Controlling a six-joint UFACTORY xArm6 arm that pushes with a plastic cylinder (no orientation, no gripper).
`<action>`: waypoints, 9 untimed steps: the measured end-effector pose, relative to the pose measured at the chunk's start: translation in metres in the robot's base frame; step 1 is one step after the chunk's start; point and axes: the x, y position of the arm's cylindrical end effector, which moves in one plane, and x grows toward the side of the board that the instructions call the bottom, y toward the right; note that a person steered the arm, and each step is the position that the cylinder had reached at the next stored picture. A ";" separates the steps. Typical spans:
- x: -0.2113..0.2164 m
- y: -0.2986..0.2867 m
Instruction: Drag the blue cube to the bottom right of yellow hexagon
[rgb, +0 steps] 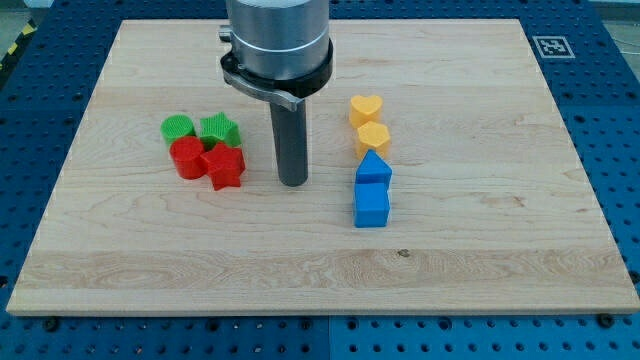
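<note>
the blue cube (371, 205) is sitting at about 6 o'clock from the yellow hexagon (373, 138), with a blue pointed block (374, 168) lying between them and touching both, so all three are lining up in one column under a yellow heart (366, 108). by my judgement the cube is not yet reaching the hexagon's 4 to 5 o'clock side, so a push toward 3 o'clock is remaining. my tip (293, 183) is resting bare on the wooden board (480, 250), carrying nothing, well apart at the cube's 10 o'clock. further toward 9 o'clock, a green cylinder (177, 127), green star (219, 129), red cylinder (186, 158) and red star (225, 165) are clustering together.
</note>
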 end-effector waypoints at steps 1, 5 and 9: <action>0.000 0.000; 0.057 0.057; 0.058 0.105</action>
